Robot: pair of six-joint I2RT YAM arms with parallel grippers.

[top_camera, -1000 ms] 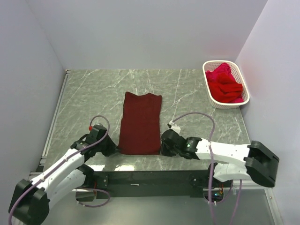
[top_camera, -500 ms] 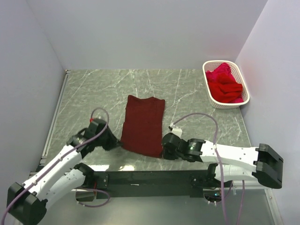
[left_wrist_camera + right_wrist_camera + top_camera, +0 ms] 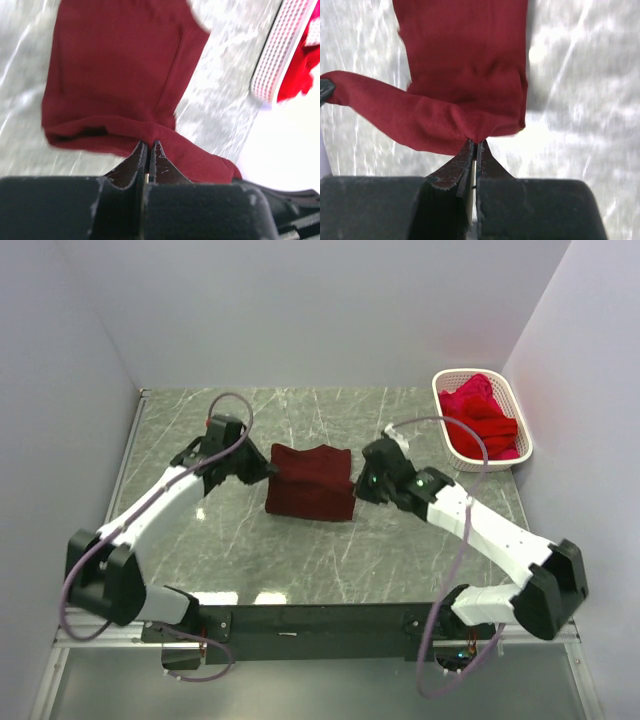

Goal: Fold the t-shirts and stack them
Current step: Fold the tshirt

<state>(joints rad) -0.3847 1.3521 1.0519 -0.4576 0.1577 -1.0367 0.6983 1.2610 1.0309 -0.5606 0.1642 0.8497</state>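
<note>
The dark maroon t-shirt [image 3: 311, 483] lies folded over on itself at the middle of the table. My left gripper [image 3: 268, 471] is shut on its left corner, and my right gripper [image 3: 358, 483] is shut on its right corner. In the left wrist view the pinched hem bunches at my left gripper [image 3: 149, 143] above the flat shirt [image 3: 120, 65]. In the right wrist view my right gripper [image 3: 476, 143] pinches the lifted hem, and the shirt [image 3: 465, 65] lies flat beyond. Brighter red t-shirts [image 3: 480, 420] sit piled in the basket.
The white slotted basket [image 3: 448, 432] stands at the back right beside the right wall; its rim shows in the left wrist view [image 3: 277, 50]. Grey walls close the table on three sides. The marble tabletop [image 3: 330, 560] lies bare in front of the shirt.
Both grippers have carried the shirt's near hem from the front of the table back toward the collar end, folding the shirt in half. The shirt now looks half as long.
</note>
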